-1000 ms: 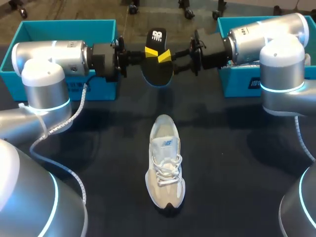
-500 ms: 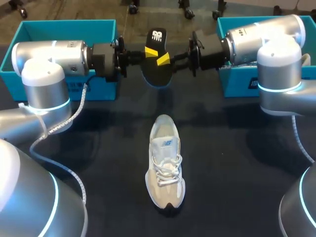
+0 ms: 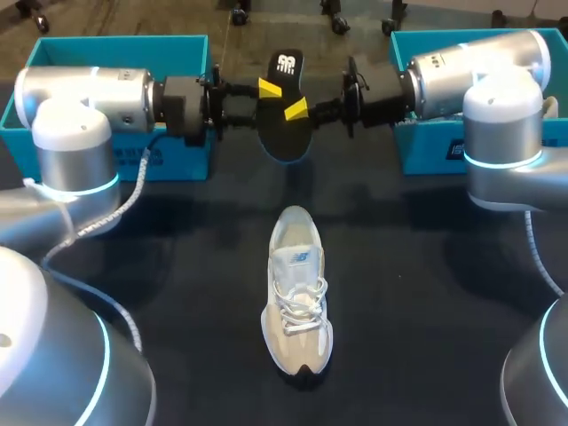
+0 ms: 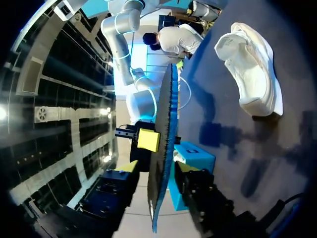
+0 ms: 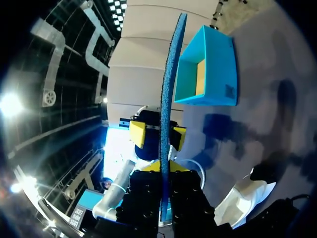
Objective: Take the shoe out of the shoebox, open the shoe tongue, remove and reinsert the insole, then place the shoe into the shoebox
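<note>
A black insole (image 3: 284,115) hangs upright in the air at the back middle of the table, between my two grippers. My right gripper (image 3: 297,110) is shut on its edge; in the right wrist view the insole (image 5: 166,99) runs edge-on out from its pressed fingers. My left gripper (image 3: 270,88) stands open around the opposite edge. In the left wrist view its fingers (image 4: 126,171) stand apart on both sides of the insole (image 4: 163,148). The white and beige shoe (image 3: 297,302) lies on the dark table below, toe toward me, laces up.
A teal box (image 3: 115,49) stands at the back left behind my left arm. A second teal box (image 3: 426,53) stands at the back right under my right arm. The dark table (image 3: 426,293) spreads around the shoe.
My right gripper has shut on the insole. My left gripper has let go and opened, and the insole has stayed about where it was.
</note>
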### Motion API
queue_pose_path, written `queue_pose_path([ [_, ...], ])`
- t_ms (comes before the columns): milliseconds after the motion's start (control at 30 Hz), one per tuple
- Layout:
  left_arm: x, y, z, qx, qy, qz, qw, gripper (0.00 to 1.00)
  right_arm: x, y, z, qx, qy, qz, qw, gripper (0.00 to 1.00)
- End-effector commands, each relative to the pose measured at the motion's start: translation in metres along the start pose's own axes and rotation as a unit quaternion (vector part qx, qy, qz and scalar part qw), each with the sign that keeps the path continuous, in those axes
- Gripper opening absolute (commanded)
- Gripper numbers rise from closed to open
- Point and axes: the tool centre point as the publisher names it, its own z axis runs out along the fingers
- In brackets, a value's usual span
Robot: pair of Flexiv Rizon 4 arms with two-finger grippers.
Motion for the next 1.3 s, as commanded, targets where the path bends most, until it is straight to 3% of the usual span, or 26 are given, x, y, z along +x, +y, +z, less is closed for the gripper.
queue_pose_path([
  [33,-0.006,-0.01,-0.018,0.006,0.049,-0.025,0.998,1.0,-0.004,-0.007,-0.009,-0.005,-0.002,-0.011,1.0,0.0],
  [133,-0.001,-0.017,-0.031,0.006,0.131,-0.016,0.991,1.0,-0.004,-0.009,-0.012,0.006,-0.027,-0.048,0.998,0.0],
  [567,0.001,-0.02,-0.03,0.005,0.144,-0.04,0.989,1.0,-0.006,-0.01,-0.014,0.003,-0.025,-0.058,0.998,0.0],
  [633,0.005,-0.025,-0.031,-0.023,0.183,-0.074,0.98,1.0,-0.006,-0.014,-0.016,0.002,-0.035,-0.065,0.997,0.0],
  [733,0.004,-0.03,-0.043,-0.009,0.218,-0.154,0.964,1.0,-0.011,-0.024,-0.021,-0.008,-0.033,-0.082,0.996,0.0],
  [833,-0.002,-0.038,-0.058,0.002,0.281,-0.224,0.933,1.0,-0.017,-0.029,-0.026,-0.01,-0.027,-0.093,0.995,0.0],
  [867,-0.002,-0.041,-0.061,-0.002,0.311,-0.249,0.917,1.0,-0.017,-0.03,-0.026,-0.01,-0.029,-0.1,0.994,0.0],
  [900,-0.001,-0.045,-0.064,-0.033,0.336,-0.246,0.909,1.0,-0.018,-0.031,-0.025,-0.013,-0.032,-0.11,0.993,0.0],
  [933,0.003,-0.051,-0.067,-0.096,0.346,-0.195,0.913,1.0,-0.02,-0.032,-0.025,-0.023,-0.038,-0.118,0.992,0.0],
  [1300,0.003,-0.051,-0.067,-0.096,0.346,-0.195,0.913,1.0,-0.02,-0.032,-0.025,-0.023,-0.038,-0.118,0.992,0.0],
])
